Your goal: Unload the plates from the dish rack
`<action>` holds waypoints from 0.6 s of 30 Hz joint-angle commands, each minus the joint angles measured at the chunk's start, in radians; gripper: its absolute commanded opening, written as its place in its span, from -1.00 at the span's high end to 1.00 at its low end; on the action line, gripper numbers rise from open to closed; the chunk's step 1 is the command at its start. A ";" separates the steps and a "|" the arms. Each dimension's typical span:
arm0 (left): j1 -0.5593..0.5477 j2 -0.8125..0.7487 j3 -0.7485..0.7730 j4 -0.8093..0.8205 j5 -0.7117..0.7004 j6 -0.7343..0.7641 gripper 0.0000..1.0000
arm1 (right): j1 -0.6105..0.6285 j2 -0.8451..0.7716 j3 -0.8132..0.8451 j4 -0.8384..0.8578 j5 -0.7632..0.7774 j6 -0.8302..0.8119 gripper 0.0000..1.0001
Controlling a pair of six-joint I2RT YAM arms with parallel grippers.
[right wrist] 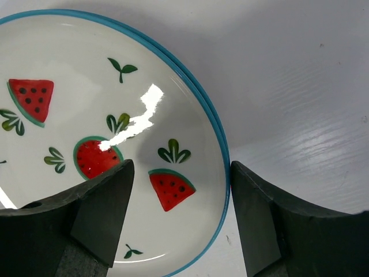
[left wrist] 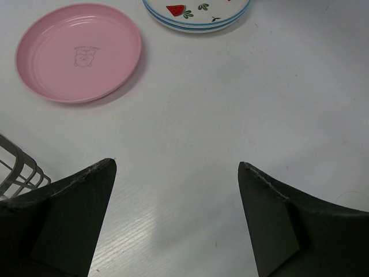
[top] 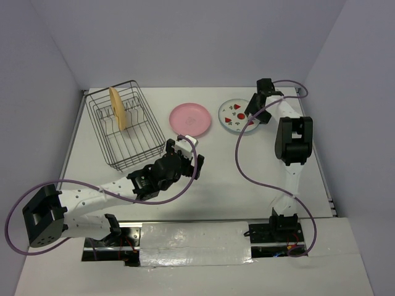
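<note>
Dark fingers (left wrist: 75,225) of the left gripper (left wrist: 176,164) fill the bottom of the left wrist view, spread wide with only bare table (left wrist: 230,104) between them; a corner of the dish rack (left wrist: 17,170) shows just beside the left finger. From above, this gripper (top: 191,151) sits near the rack's near right corner, aimed toward the far side.

The dish rack (top: 139,157) stands at the far left of the table (top: 216,185), its long axis running from far to near and skewed a little toward the near right. The yellow-orange plate (top: 117,108) stands on edge in the rack's far half, its thin edge line running along the rack's length and its faces turned left and right.

The pink plate (top: 190,118) lies flat and face up on the table, right of the rack and apart from it (a faint small figure marks its centre); the white plate (top: 231,116) lies flat just right of it, not touching.

The right gripper (top: 253,111) is at the white plate's right edge; its fingers are parted around the blue rim (right wrist: 216,127), one finger (right wrist: 86,225) over the watermelon-painted inside, the other over the table outside. Whether either finger touches the plate cannot be told.
</note>
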 commanded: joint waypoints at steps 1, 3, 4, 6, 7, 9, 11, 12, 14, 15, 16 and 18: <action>-0.003 0.004 0.033 0.025 -0.021 0.019 -0.98 | 0.010 0.009 0.060 -0.017 0.018 0.007 -0.49; -0.003 0.001 0.027 0.031 -0.023 0.022 -0.98 | 0.010 0.007 0.053 -0.020 0.036 0.007 -0.49; -0.003 -0.001 0.027 0.034 -0.024 0.022 -0.98 | 0.009 0.006 0.050 -0.023 0.044 0.007 -0.50; -0.003 0.002 0.026 0.032 -0.027 0.024 -0.98 | 0.000 0.001 0.047 -0.034 0.052 0.010 -0.50; -0.005 0.004 0.026 0.034 -0.027 0.024 -0.98 | -0.010 -0.006 0.044 -0.044 0.052 0.013 -0.50; -0.005 0.007 0.029 0.029 -0.027 0.024 -0.96 | -0.020 -0.028 0.006 -0.038 0.038 0.013 -0.50; -0.005 0.006 0.029 0.025 -0.030 0.025 -0.95 | -0.022 -0.078 -0.031 -0.008 0.032 0.010 -0.50; -0.005 0.005 0.029 0.022 -0.032 0.022 -0.93 | -0.022 -0.110 -0.057 -0.001 0.029 0.006 -0.50; -0.005 -0.002 0.026 0.022 -0.040 0.025 -0.91 | -0.020 -0.137 -0.069 -0.001 0.017 0.001 -0.50; -0.003 -0.004 0.020 0.028 -0.044 0.021 -0.79 | -0.020 -0.166 -0.081 0.000 0.009 -0.002 -0.50; -0.002 0.004 0.012 0.067 -0.056 0.016 -0.70 | -0.020 -0.183 -0.091 0.002 0.000 -0.004 -0.50; 0.012 0.031 0.028 0.095 -0.072 -0.034 -0.28 | -0.051 -0.235 -0.124 0.017 -0.029 0.005 -0.50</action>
